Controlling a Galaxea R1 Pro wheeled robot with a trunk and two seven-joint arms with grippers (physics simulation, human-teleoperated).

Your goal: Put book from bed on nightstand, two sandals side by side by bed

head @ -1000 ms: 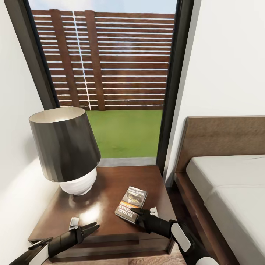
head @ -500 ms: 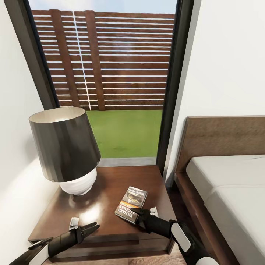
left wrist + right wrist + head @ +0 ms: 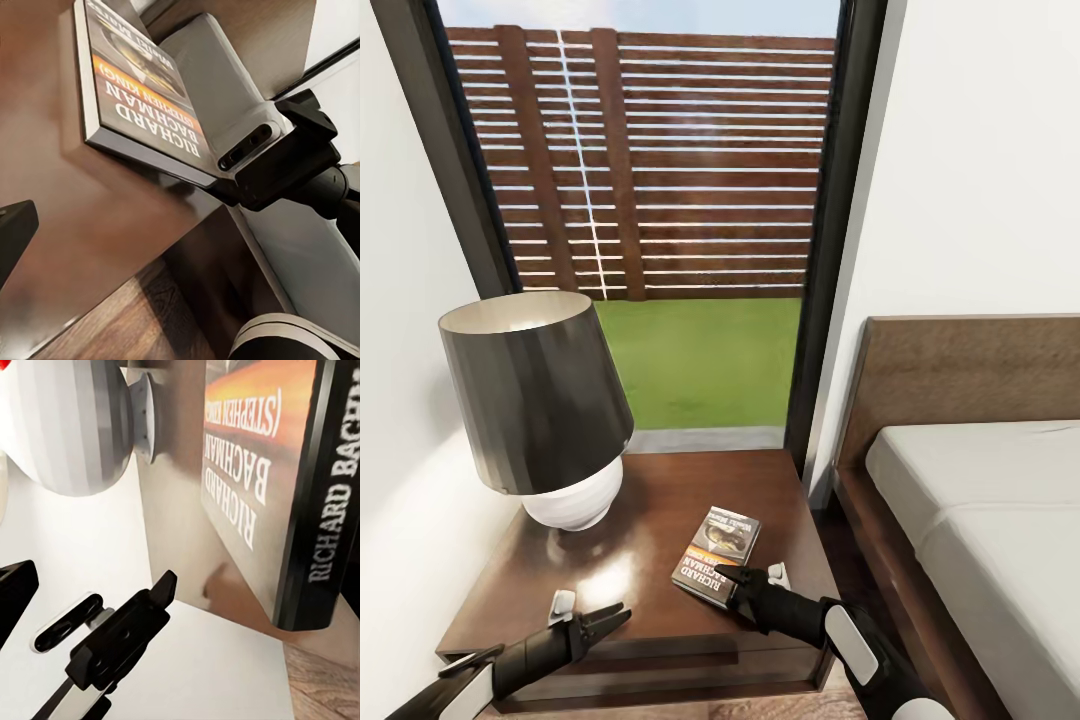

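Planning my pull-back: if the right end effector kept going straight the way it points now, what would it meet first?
The book, almost at once: the right end effector sits open at its near edge on the nightstand. Beyond, probably the lamp, though depth is unclear.

Nightstand (image 3: 650, 560) glossy dark wood; book (image 3: 717, 553) glossy paper cover; mattress (image 3: 980, 500) matt grey cloth.

the nightstand (image 3: 650, 500) carries the book (image 3: 716, 556) and a lamp (image 3: 540, 410).
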